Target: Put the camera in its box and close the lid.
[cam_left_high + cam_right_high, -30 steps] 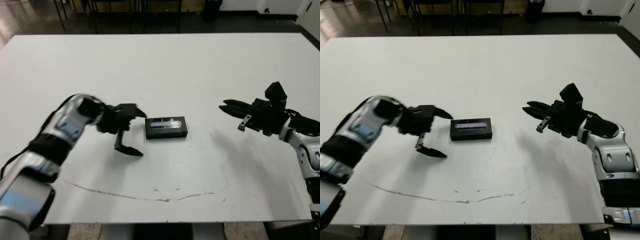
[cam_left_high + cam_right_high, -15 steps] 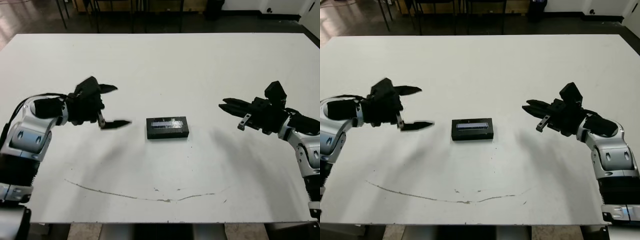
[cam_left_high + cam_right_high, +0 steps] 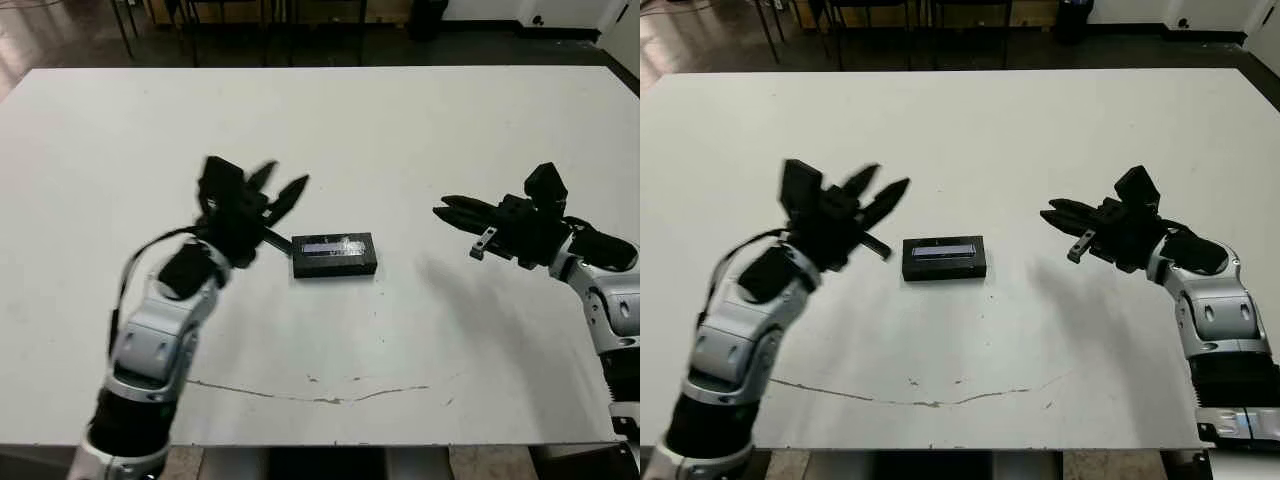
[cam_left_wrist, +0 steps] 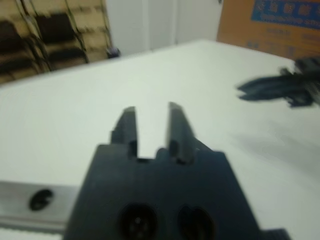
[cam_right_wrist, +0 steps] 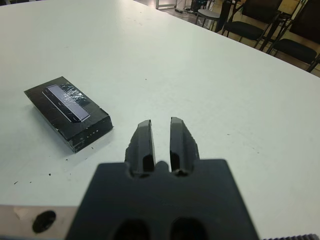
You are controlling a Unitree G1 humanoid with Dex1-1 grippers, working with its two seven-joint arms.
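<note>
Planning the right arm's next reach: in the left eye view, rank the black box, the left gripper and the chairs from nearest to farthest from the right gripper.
1. Black box, on the table towards the middle, nearest to the right gripper.
2. Left gripper, raised just past the box's other end.
3. Chairs, beyond the table's far edge, clearly farthest.

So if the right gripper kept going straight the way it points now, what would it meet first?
Probably nothing nearby: the right gripper points across bare table, passing beside the closed box rather than at it. Depth is uncertain.

no legible text; orange board (image 4: 280,22) in left wrist view has blue lettering, too blurred to read.
</note>
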